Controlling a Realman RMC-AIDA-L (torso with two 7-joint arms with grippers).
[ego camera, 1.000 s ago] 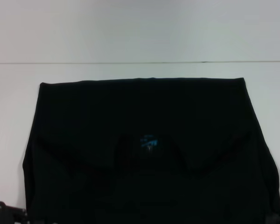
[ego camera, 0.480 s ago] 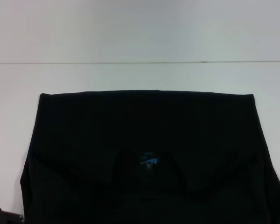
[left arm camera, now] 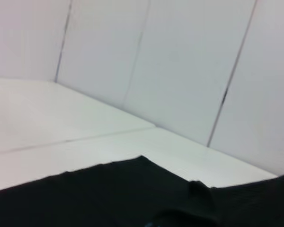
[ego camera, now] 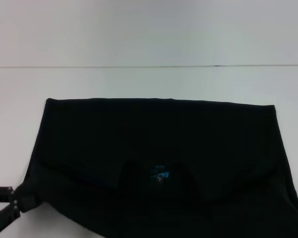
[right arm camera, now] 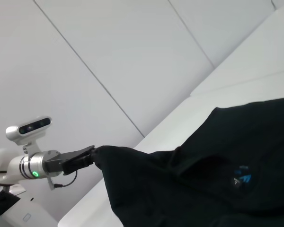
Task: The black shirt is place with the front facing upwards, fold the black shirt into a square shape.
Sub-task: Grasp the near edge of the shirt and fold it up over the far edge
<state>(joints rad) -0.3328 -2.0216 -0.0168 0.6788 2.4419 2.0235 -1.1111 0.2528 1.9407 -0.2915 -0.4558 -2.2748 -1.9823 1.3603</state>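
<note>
The black shirt (ego camera: pixel 159 134) lies spread across the white table (ego camera: pixel 139 82), with its collar and small blue neck label (ego camera: pixel 160 173) toward the near side. My left gripper (ego camera: pixel 12 201) is at the lower left of the head view, shut on the shirt's near-left corner. It holds that corner up off the table. The right wrist view shows the same left gripper (right arm camera: pixel 87 157) pinching the corner of the shirt (right arm camera: pixel 203 165), which drapes down from it. The left wrist view has only the shirt's edge (left arm camera: pixel 109 194). My right gripper is out of view.
White wall panels (left arm camera: pixel 180 71) rise behind the table's far edge (ego camera: pixel 149 66). Bare white table lies beyond the shirt's far edge and to its left.
The shirt's far edge has slid toward me. My left gripper has risen into view at the lower left, lifting the near-left corner so that white table shows under it.
</note>
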